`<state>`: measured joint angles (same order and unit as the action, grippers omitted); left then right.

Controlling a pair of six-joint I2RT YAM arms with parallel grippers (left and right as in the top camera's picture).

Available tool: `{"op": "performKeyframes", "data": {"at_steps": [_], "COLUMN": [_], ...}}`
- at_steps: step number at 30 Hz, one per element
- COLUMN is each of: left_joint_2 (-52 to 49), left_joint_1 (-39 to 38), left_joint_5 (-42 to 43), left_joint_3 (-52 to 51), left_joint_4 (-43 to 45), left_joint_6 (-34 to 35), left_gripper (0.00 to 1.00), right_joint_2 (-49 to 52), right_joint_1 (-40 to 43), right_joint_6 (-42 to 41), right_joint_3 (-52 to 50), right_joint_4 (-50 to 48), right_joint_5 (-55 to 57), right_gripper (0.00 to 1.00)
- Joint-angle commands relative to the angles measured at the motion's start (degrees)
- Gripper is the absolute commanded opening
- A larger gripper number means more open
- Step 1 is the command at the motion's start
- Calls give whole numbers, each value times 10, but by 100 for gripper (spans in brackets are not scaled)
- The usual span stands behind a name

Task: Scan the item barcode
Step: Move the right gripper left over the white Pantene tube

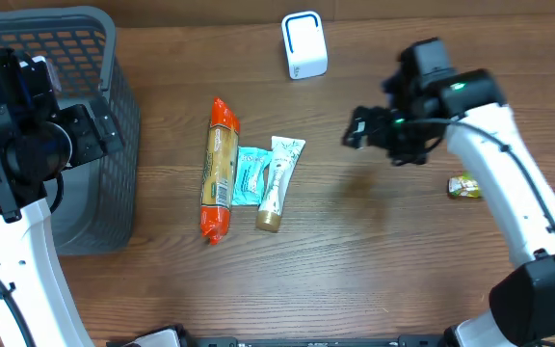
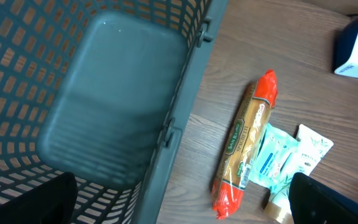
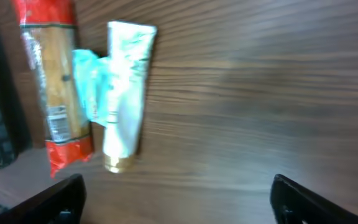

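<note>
Three items lie side by side near the middle of the table (image 1: pixel 374 260): a long pasta packet (image 1: pixel 220 170) with red ends, a small teal sachet (image 1: pixel 250 175), and a white tube (image 1: pixel 278 181). The sachet touches both neighbours. A strip of bare wood separates the packet from the wall of the grey basket (image 1: pixel 123 125), which fills the far left corner. A wide patch of bare wood lies right of the tube, and more toward the near edge. The white scanner (image 1: pixel 303 45) stands near the far edge, well apart from the row. A small green-wrapped piece (image 1: pixel 464 186) sits alone at the right.

The right arm rises from the near right corner and bends leftward. The right gripper (image 1: pixel 356 128) hangs above bare wood, right of the tube, its fingers (image 3: pixel 61 199) spread wide with nothing between them. The left gripper (image 2: pixel 182 196) hovers over the basket's right edge, its fingers likewise parted and empty.

The packet and tube both run roughly from the far to the near edge. The tube's gold cap is at its near end and its crimped end faces the scanner side.
</note>
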<state>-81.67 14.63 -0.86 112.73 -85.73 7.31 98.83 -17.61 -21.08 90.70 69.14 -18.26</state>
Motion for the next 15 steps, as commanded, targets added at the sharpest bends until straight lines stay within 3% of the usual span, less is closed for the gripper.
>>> {"op": "performKeyframes", "data": {"at_steps": [1,15], "left_joint_2": [-1,-1], "left_joint_1": [1,1], "left_joint_5": [4,4], "left_joint_3": [-2,-1], "left_joint_4": [3,3], "left_joint_6": [4,4], "left_gripper": [99,100], "right_joint_2": [-3,63], "right_joint_1": [-53,-189], "right_joint_6": [-37,-120], "right_joint_3": [-39,-107], "right_joint_4": [-49,-216], "right_joint_5": [8,58], "right_gripper": [92,79]}}
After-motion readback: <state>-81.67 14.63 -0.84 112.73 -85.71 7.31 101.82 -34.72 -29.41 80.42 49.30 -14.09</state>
